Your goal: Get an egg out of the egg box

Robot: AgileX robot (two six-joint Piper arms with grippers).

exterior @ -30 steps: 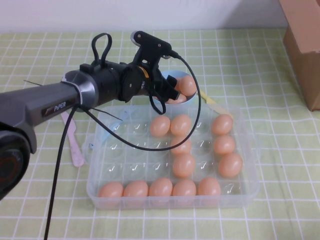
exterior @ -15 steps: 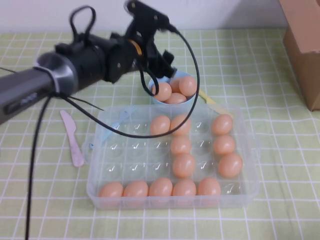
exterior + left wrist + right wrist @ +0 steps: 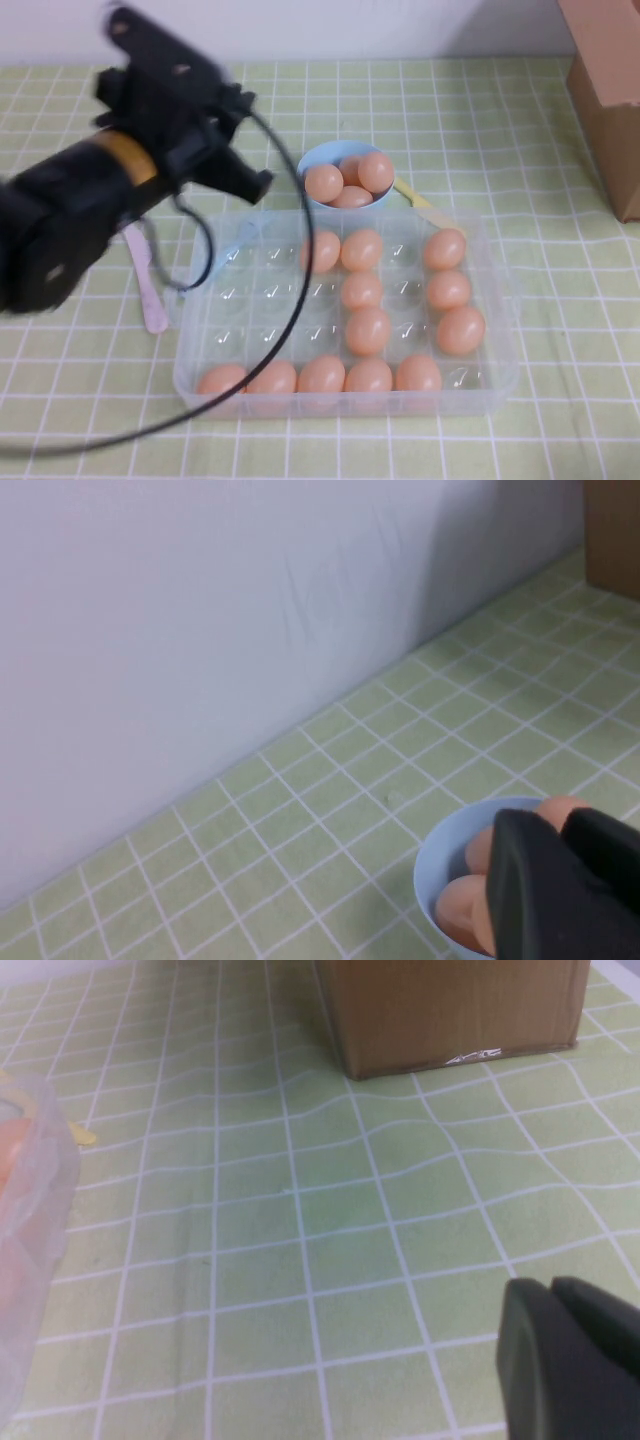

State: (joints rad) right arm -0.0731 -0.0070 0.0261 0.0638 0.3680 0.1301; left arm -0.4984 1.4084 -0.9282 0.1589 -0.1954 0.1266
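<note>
The clear plastic egg box (image 3: 262, 300) lies at the table's middle and holds several peach-orange eggs, one of them at the back of its middle (image 3: 361, 249). My left gripper (image 3: 252, 185) is shut and empty, raised to the left of the light-blue bowl (image 3: 327, 150), which holds four eggs (image 3: 376, 171). In the left wrist view the shut gripper (image 3: 562, 825) hangs in front of the bowl (image 3: 430, 865) and its eggs (image 3: 462, 905). My right gripper (image 3: 555, 1295) is shut and empty over bare tablecloth. It is out of the high view.
A pink plastic knife (image 3: 150, 290) lies left of the egg box. A brown cardboard box (image 3: 605, 90) stands at the back right, also in the right wrist view (image 3: 450, 1010). A corner of the egg box (image 3: 35, 1200) shows in that view.
My left arm has drawn back from over the bowl, moving left and toward the robot's side. The bowl now shows four eggs uncovered. The eggs in the box have not moved.
</note>
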